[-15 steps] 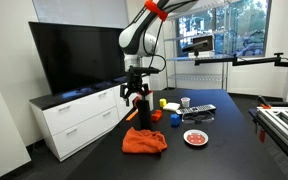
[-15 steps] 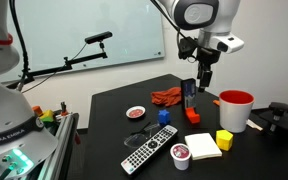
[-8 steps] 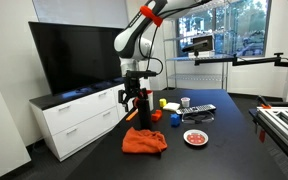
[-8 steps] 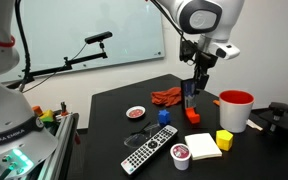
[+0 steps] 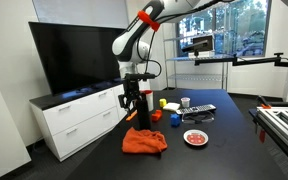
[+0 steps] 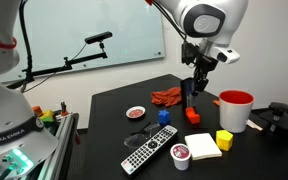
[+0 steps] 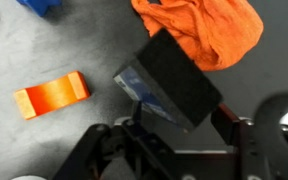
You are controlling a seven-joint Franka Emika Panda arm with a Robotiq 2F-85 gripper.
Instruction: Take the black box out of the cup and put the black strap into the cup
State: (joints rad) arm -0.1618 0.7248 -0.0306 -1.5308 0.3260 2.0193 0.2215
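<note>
Gripper (image 7: 174, 138): fingers stood either side of the black box (image 7: 179, 80); whether they gripped it, I could not tell.
Black box: apparently upright on the table (image 6: 112, 120), outside the cup (image 6: 236, 110).
Remaining: strap, not made out, into cup.

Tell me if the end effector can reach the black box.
Likely yes: the end effector sits at the black box, a finger on each side; the orange cloth lies beside it, not between.

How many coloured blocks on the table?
3: blue block and orange block side by side beyond the remote; yellow block by the white pad. Others may hide behind the arm.
</note>
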